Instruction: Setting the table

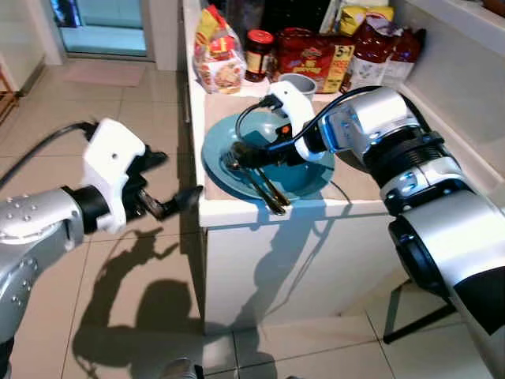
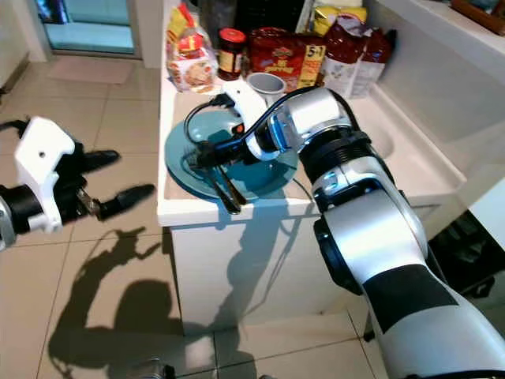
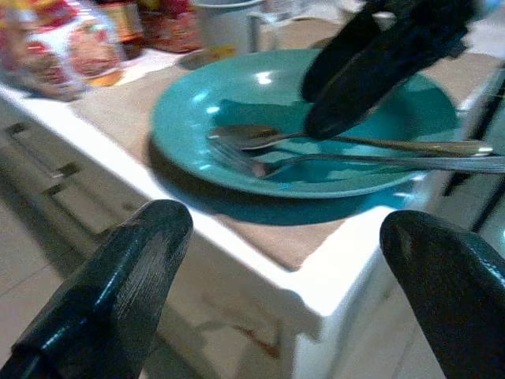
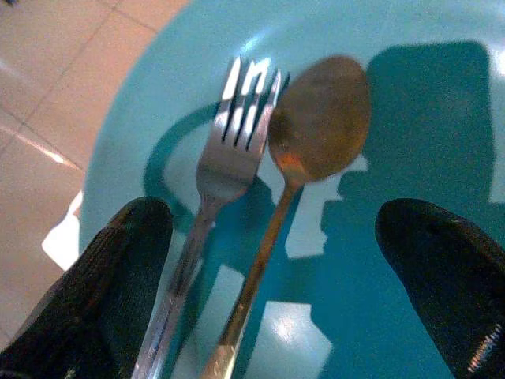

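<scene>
Teal plate (image 1: 308, 180) on the counter (image 1: 237, 212) holds fork (image 4: 229, 150) and spoon (image 4: 316, 118) side by side, handles running toward six o'clock, directly beneath my right gripper (image 1: 246, 155), fingers spread wide, while my left gripper (image 1: 175, 180) waits open at nine o'clock.

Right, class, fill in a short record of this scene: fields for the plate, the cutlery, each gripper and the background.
plate: teal plate at the counter's front edge
cutlery: fork and spoon side by side in the plate
right gripper: open, fingers straddling both handles
left gripper: open, off the counter, over the floor
background: jar, mug, food packets
</scene>
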`<state>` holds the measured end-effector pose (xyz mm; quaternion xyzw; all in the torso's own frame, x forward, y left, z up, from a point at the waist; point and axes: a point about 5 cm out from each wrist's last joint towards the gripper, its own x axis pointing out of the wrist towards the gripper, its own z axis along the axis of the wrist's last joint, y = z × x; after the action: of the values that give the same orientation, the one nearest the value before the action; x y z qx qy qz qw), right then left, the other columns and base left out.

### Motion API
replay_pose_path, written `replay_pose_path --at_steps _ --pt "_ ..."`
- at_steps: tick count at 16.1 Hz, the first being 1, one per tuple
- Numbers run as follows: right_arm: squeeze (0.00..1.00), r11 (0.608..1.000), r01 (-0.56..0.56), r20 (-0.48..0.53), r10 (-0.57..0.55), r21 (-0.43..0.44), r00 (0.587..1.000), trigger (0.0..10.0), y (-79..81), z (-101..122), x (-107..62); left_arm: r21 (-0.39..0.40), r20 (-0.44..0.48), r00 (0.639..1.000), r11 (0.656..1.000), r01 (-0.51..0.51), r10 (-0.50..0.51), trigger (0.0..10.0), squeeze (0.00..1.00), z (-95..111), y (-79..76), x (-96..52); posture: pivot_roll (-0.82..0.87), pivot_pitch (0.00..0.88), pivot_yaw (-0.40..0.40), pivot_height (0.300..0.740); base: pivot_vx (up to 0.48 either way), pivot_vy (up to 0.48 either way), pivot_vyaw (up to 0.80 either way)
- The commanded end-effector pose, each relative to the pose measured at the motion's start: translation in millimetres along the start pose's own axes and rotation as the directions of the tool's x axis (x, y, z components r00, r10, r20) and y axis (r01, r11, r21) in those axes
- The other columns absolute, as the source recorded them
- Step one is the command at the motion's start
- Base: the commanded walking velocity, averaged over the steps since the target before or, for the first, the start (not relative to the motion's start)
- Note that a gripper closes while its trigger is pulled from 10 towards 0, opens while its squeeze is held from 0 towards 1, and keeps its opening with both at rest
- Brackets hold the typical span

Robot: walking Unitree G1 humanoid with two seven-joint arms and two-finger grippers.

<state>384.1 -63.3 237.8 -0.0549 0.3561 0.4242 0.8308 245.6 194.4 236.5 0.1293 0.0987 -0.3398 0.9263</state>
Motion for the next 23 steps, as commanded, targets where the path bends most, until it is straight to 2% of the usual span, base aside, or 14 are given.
replay_pose_path --at_steps 1,6,10,11,12,13,16,23 --pt "0.00 1.000 -0.004 -0.002 0.004 -0.018 1.000 10.0 2.6 8.5 -5.4 0.012 0.008 0.999 0.999 0.042 -0.042 10.0 0.00 2.8 -6.9 0.7 0.04 0.045 -0.133 0.740 0.000 0.000 0.00" --pt "0.00 0.998 -0.055 -0.079 0.053 -0.035 0.996 10.0 6.9 -2.6 5.7 0.020 0.011 0.997 0.996 0.082 -0.082 10.0 0.00 3.0 -11.7 3.2 0.04 0.049 -0.131 0.740 0.000 0.000 0.00" --pt "0.00 0.998 -0.053 -0.121 0.047 -0.043 0.992 10.0 5.0 -12.1 11.6 0.019 0.022 0.993 0.993 0.114 -0.115 10.0 0.00 5.3 -16.4 7.8 0.04 0.047 -0.129 0.740 0.000 0.000 0.00" --pt "0.00 0.998 -0.039 -0.127 0.033 -0.042 0.991 3.3 3.0 -14.1 11.9 0.020 0.030 0.993 0.993 0.114 -0.115 10.0 0.00 7.0 -16.6 9.6 0.04 0.046 -0.129 0.740 0.000 0.000 0.00" --pt "0.00 0.999 -0.035 -0.127 0.030 -0.042 0.991 2.5 2.5 -14.3 11.9 0.020 0.032 0.993 0.993 0.115 -0.115 10.0 0.00 7.6 -16.7 10.1 0.04 0.046 -0.130 0.740 0.000 0.000 0.00" --pt "0.00 0.999 -0.028 -0.117 0.023 -0.038 0.993 0.0 1.2 -13.9 11.4 0.021 0.036 0.993 0.993 0.115 -0.115 10.0 0.00 8.4 -17.0 10.9 0.04 0.043 -0.131 0.740 0.000 0.000 0.00" --pt "0.00 0.999 -0.002 -0.114 -0.002 -0.038 0.994 0.0 -4.7 -15.1 8.3 0.028 0.041 0.993 0.994 0.106 -0.107 10.0 0.00 10.1 -16.7 11.8 0.04 0.039 -0.135 0.740 0.000 0.000 0.00" --pt "0.00 0.999 -0.008 -0.134 0.002 -0.039 0.991 0.0 -6.9 -20.9 10.2 0.031 0.050 0.994 0.995 0.095 -0.096 10.0 0.00 12.6 -15.7 12.8 0.04 0.036 -0.138 0.740 0.000 0.000 0.00"
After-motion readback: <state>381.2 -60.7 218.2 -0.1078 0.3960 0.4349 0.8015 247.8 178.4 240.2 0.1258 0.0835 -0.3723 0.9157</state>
